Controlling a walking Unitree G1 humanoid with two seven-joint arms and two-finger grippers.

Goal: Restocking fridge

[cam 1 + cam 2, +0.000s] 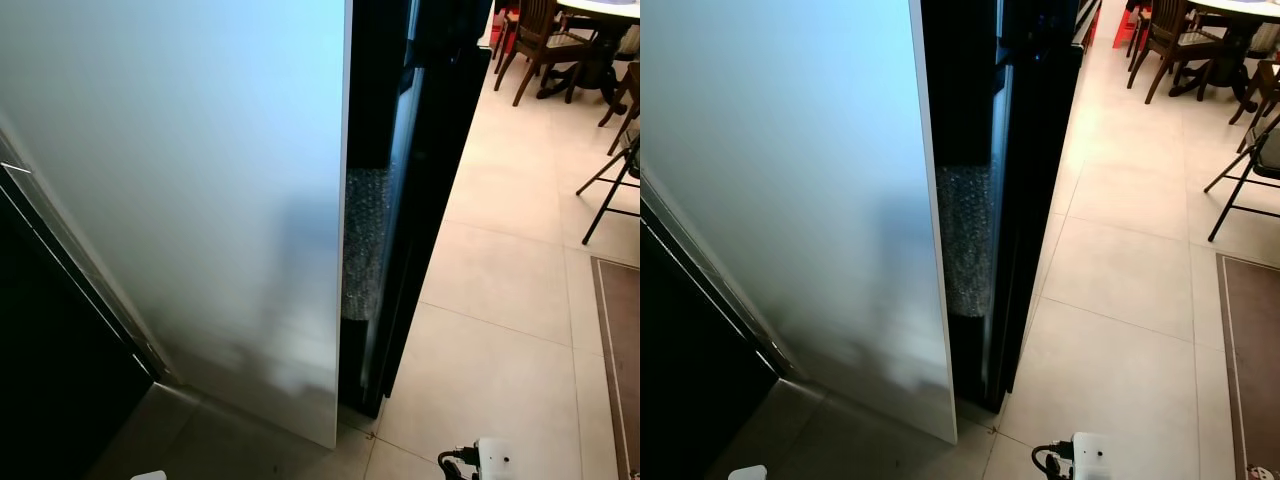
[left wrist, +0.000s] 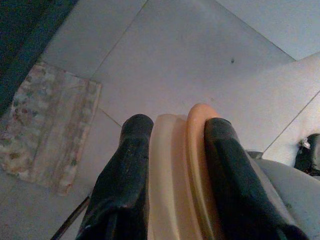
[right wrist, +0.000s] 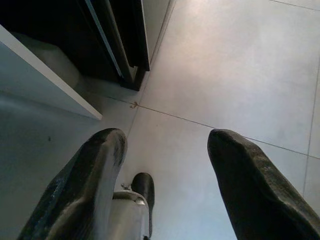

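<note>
Fridge door [image 1: 200, 200] ahead; left gripper [image 2: 172, 150] hangs floorward.

We are in a home, in the part where people cook and eat. Right in front of us stands a tall fridge with a big pale door [image 1: 190, 200] swung open, and its dark side [image 1: 420, 180] shows beside it. Some bubble wrap [image 1: 362, 245] is stuck along the dark edge. The floor [image 1: 500, 290] is made of large, light tiles. Farther back we see wooden chairs [image 1: 535, 40] pulled up to a round dining table [image 1: 605, 10], the kind a family eats at. A black folding chair [image 1: 615, 180] sits nearby. A brown mat [image 1: 620, 350] lies on the tiles, and a small patterned rug [image 2: 45, 120] lies on the floor too.
</note>
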